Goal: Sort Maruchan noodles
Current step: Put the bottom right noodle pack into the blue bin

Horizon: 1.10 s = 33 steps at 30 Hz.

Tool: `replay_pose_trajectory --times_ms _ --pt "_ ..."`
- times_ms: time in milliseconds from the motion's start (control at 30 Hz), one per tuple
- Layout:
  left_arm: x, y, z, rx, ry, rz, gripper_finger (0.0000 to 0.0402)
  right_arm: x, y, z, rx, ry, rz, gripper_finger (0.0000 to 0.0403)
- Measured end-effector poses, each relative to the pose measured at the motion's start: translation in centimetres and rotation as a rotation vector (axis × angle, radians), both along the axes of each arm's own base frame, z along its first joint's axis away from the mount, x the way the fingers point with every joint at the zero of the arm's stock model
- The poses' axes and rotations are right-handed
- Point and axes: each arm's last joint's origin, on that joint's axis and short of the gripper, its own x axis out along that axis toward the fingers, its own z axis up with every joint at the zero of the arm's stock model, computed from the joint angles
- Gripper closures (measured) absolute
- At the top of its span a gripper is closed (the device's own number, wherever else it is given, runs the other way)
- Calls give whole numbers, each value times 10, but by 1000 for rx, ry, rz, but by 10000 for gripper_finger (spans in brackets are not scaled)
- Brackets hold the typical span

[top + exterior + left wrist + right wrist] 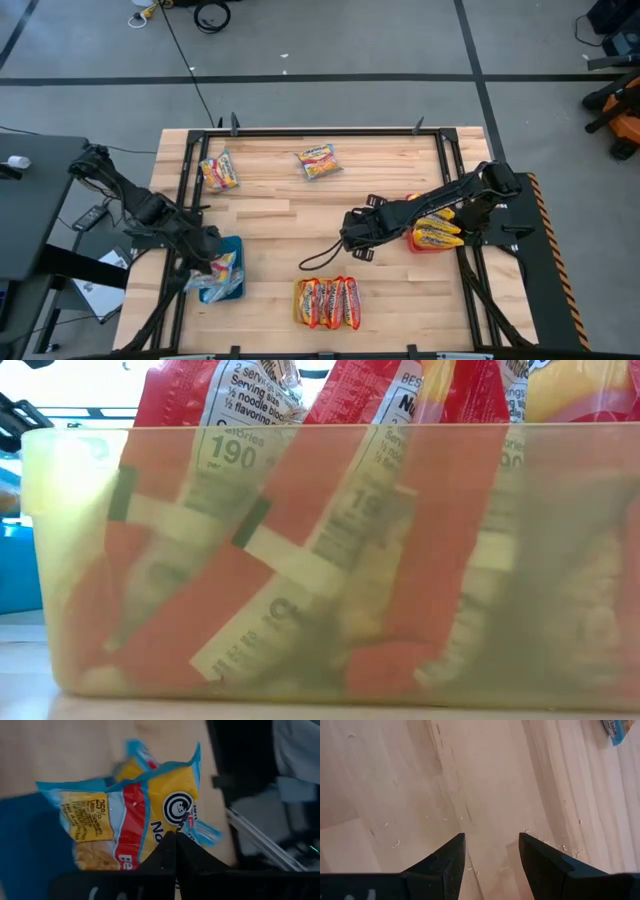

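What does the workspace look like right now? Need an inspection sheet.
Surface: light wooden tabletop, small crumbs in the right wrist view.
Job's things: two loose orange-and-red plastic noodle packets at the far side; red-orange packets standing in a translucent yellow tray; yellow packets on a red tray; a silvery-blue packet on a flat blue tray.
Clutter: nothing seen.
End effectors: left end effector shut, over the blue tray; right end effector open, empty, over bare wood.
Cables: black cable loop hanging from the right arm's wrist.
Surroundings: grey floor, black tape lines.
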Motion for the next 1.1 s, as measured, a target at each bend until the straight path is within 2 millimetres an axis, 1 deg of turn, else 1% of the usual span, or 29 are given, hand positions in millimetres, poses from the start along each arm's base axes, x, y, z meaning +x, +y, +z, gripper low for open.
replay_pose_trajectory --times_ms 133,300,433,667,867,1000,1100 --pt "2 -2 -2 -20 35 -26 401 5 -2 1 -3 -32 24 213" --pt "8 -2 -3 -21 32 -3 401 11 1 2 -7 -83 100 213" --pt "13 -1 -6 -10 51 39 394 11 6 3 -13 -82 156 213" --pt "25 1 -14 47 92 89 364 9 12 2 -15 -68 178 213" --pt "33 3 -20 67 131 123 332 8 12 2 -21 -58 195 213" --pt "34 6 -18 69 125 145 298 8 12 2 -21 -58 196 213" --pt "37 5 -6 49 92 152 268 8 12 2 -21 -58 196 213"
